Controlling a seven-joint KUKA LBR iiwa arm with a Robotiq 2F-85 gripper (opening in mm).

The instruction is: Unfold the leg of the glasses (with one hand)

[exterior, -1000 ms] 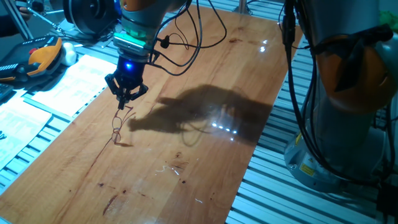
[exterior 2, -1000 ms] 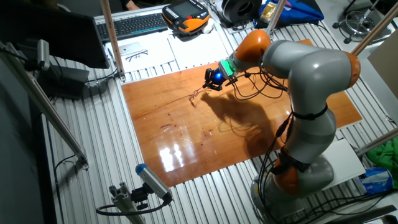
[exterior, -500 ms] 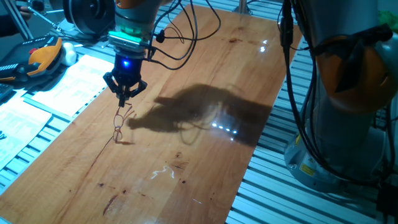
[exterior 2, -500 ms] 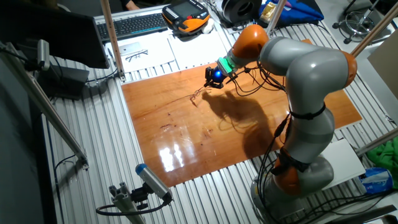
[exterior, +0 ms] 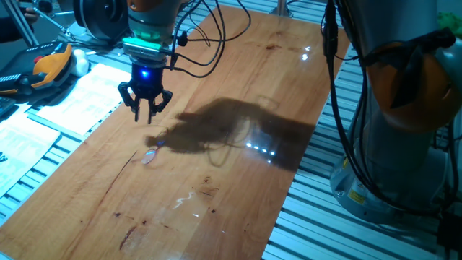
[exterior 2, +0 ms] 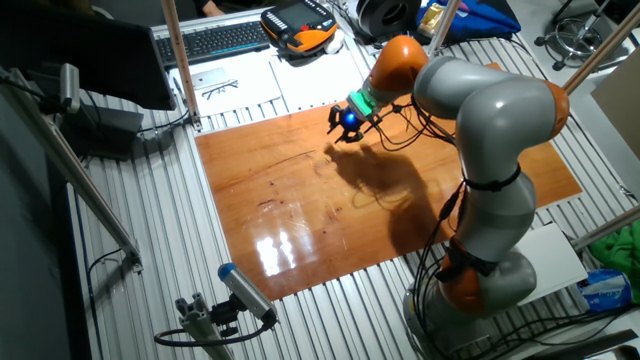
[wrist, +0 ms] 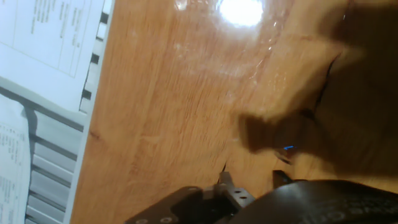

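The glasses (exterior: 149, 157) show only as a small blurred smear toppling towards the wooden table (exterior: 238, 180), below and slightly right of my hand. My gripper (exterior: 149, 112), black with a blue light and a teal ring, hangs above the table's left edge with its fingers spread and nothing between them. The other fixed view shows the gripper (exterior 2: 343, 128) near the table's far edge, but the glasses are too small to make out there. The hand view shows bare wood, a blue glint and the dark gripper body at the bottom, and no glasses.
Printed papers (exterior: 68, 101) lie on the slatted bench left of the table. An orange and black pendant (exterior: 45, 66) sits beyond them. A keyboard (exterior 2: 215, 38) and another pair of glasses (exterior 2: 220, 88) on paper lie behind the table. Cables hang around the arm.
The gripper has moved slightly left, and its fingers have parted. The glasses that hung upright from it have dropped free and are now falling over onto the table.
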